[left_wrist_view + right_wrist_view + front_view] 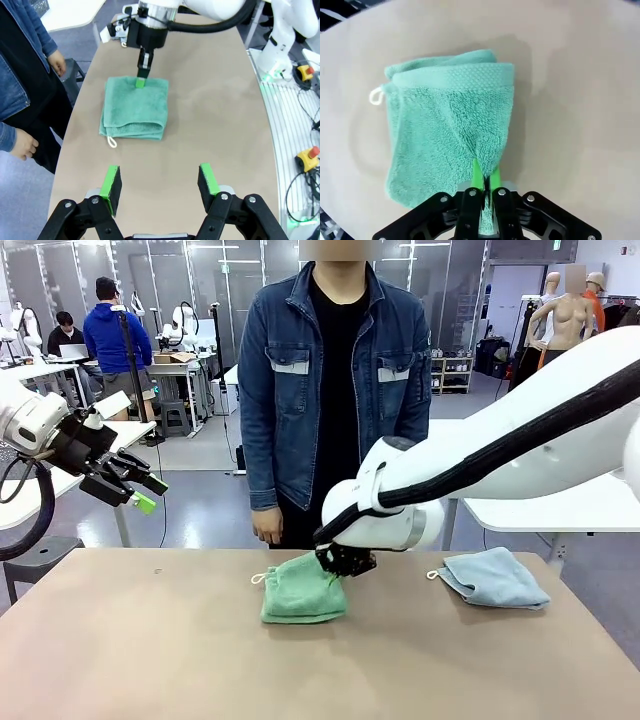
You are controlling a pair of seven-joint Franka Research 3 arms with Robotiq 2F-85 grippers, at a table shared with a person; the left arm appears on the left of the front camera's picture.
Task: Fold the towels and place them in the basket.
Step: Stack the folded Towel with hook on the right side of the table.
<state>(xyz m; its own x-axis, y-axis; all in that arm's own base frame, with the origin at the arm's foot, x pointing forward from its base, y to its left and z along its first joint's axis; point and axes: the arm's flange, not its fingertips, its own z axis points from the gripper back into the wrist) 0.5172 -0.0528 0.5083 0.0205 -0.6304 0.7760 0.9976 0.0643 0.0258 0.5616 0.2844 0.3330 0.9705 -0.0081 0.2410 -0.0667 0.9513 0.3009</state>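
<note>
1. At the middle of the bench [150,640], the green towel [303,590] lies folded, its white corner loop [259,578] pointing left toward the person's side.
2. The right end effector [345,562] reaches across from the right and holds the towel's right far edge raised a little above the bench; its green pads are closed tight together, pinching a small pleat of the terry cloth.
3. In the right wrist view, the right end effector [485,182] has its two pads meeting on a raised fold of the green towel [445,130], with the towel spreading away from the grip.
4. The left end effector [140,490] hangs in the air at the left, well above and apart from the bench; its jaws stand wide apart and hold nothing.
5. In the left wrist view, the left end effector [160,186] shows open pads over bare bench, the green towel [134,107] farther off.
6. The light blue towel [493,577] lies folded at the right of the bench, well apart from the green one.
7. A person in a denim jacket [330,380] stands at the far side, one hand [267,525] hanging near the bench edge.
</note>
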